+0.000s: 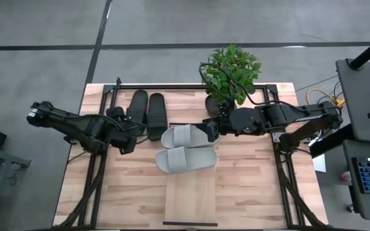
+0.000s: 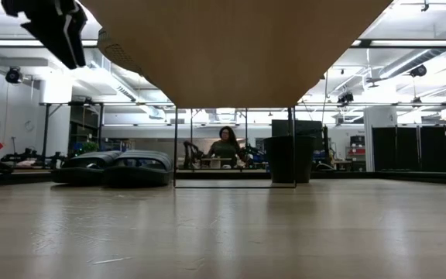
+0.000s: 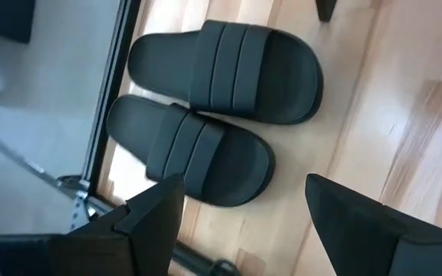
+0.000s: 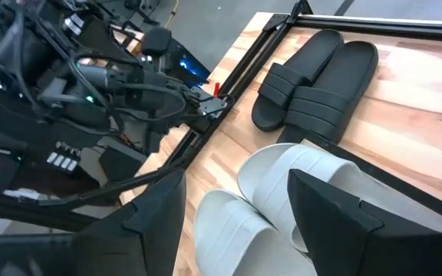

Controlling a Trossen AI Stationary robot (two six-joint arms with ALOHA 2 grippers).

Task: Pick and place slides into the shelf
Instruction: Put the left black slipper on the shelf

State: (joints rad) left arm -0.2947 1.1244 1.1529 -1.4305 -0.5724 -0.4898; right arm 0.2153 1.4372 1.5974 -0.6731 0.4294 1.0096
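Two black slides [image 1: 148,113] lie side by side, soles down, on the far left of the table; the low view shows them as well [image 2: 114,167]. Two pale grey slides [image 1: 185,147] lie on the far end of the raised pale wood shelf [image 1: 190,200]. My left gripper [image 1: 132,133] hangs open above the table at the near end of the black slides [image 3: 206,115], touching nothing. My right gripper [image 1: 209,130] is open in the air just right of the farther grey slide [image 4: 298,184], clear of it.
A potted plant [image 1: 229,74] stands at the table's far edge, right of centre. Black frame bars [image 1: 101,186] run along the table's left and right sides. In the room beyond the table a person [image 2: 225,147] sits.
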